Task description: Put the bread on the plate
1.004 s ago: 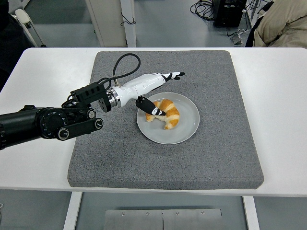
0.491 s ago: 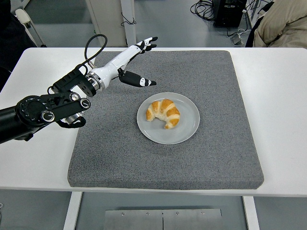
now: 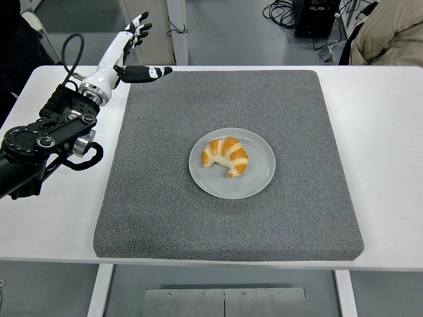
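The bread (image 3: 225, 156), a croissant, lies on the plate (image 3: 260, 177), a little left of the plate's middle, and nothing touches it. The plate sits near the centre of the grey mat (image 3: 310, 125) that covers most of the table (image 3: 390, 139). The left hand (image 3: 122, 49) is well apart from it, raised over the table's far left corner, its fingers spread wide with the thumb out, holding nothing. Judging by this, the placing step looks done. The next move probably calls only for bringing that 1 arm to rest clear of the plate.
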Controlling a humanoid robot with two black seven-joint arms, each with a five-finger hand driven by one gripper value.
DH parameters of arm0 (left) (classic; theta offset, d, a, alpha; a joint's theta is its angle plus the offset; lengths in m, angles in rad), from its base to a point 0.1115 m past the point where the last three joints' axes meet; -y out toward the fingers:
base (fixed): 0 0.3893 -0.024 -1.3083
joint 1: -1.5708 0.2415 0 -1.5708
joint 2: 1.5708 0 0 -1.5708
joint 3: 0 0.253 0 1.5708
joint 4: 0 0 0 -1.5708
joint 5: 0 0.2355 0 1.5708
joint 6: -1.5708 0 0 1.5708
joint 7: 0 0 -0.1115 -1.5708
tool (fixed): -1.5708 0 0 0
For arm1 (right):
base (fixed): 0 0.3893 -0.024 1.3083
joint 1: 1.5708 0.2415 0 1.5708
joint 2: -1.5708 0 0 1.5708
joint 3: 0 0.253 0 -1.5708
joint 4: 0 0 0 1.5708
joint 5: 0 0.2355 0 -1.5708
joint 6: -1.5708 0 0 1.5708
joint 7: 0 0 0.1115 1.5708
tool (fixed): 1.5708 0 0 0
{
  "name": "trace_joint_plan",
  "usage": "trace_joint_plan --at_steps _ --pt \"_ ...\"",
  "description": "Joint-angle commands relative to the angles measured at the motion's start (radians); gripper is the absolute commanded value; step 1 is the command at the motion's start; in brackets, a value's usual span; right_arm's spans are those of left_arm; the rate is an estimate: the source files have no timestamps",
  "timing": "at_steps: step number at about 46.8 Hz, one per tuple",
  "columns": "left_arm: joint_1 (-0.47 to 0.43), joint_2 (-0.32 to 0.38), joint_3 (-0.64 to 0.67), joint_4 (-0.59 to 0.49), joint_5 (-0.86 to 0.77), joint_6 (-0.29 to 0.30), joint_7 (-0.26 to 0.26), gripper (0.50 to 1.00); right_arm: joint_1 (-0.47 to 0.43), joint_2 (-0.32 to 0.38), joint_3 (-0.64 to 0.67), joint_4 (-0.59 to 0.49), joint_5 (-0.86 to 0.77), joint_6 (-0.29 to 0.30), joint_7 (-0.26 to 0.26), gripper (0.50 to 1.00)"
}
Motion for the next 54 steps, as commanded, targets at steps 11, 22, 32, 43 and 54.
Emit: trace_joint_plan --at_steps 11,22,32,43,54 --pt "-0.002 -0.116 -0.074 0.243 -0.239 -0.095 -0.002 0.969 0.0 0.0 0.0 0.0 0.0 0.0 0.0 1.0" --pt "0.005 -0.185 -0.155 0.276 -0.274 -0.154 -0.058 0.969 0.0 0.0 0.0 0.0 0.0 0.0 0.0 1.0" --pt "0.056 -0.216 -0.252 0.277 -0.328 -0.197 -0.098 0.969 0.0 0.0 0.0 0.0 0.0 0.0 0.0 1.0" --pt "0.074 -0.233 -0.324 0.32 -0.401 -0.25 -0.092 0.969 0.001 0.0 0.001 0.0 0.0 0.0 0.0 1.0" --pt "0.074 -0.239 -0.324 0.372 -0.466 -0.28 -0.089 0.971 0.003 0.0 0.004 0.003 0.0 0.003 0.0 1.0"
